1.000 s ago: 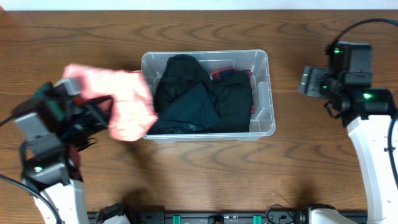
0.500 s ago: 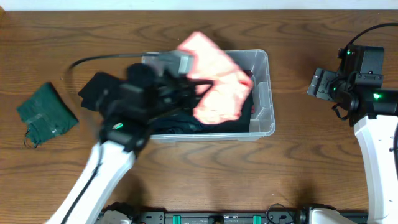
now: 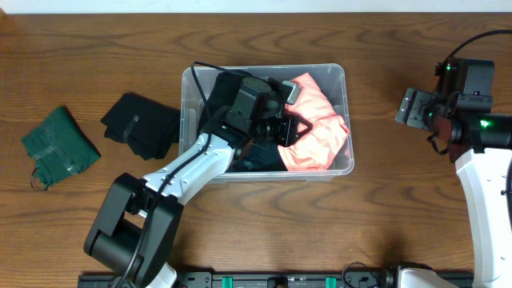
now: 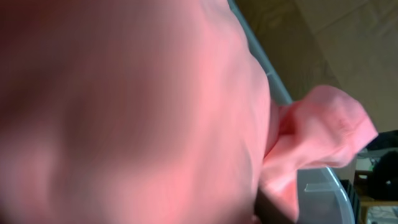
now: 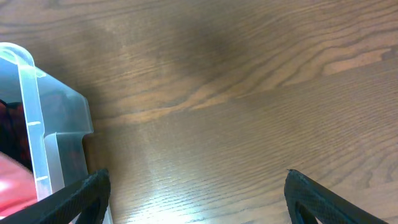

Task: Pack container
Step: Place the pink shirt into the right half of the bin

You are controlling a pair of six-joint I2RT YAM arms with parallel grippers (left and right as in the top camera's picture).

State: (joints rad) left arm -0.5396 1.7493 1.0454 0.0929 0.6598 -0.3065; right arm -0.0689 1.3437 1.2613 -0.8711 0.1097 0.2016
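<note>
The container (image 3: 346,96) is a clear plastic bin at the table's middle; its corner also shows in the right wrist view (image 5: 38,118). It holds dark clothes (image 3: 232,88) on its left side. A pink cloth (image 3: 320,132) lies over its right half. My left gripper (image 3: 290,128) reaches into the bin and is opening to let go of the pink cloth, which fills the left wrist view (image 4: 155,112) and hides the fingers there. My right gripper (image 5: 196,190) is open and empty above bare table, right of the bin, and also shows overhead (image 3: 414,108).
A black cloth (image 3: 144,124) and a dark green cloth (image 3: 58,144) lie on the wooden table left of the bin. The left arm's cable runs over the bin's left rim.
My left arm swung right from the table's left side with the pink cloth and lowered it into the bin's right half. The right arm drew slightly right, then held still.
</note>
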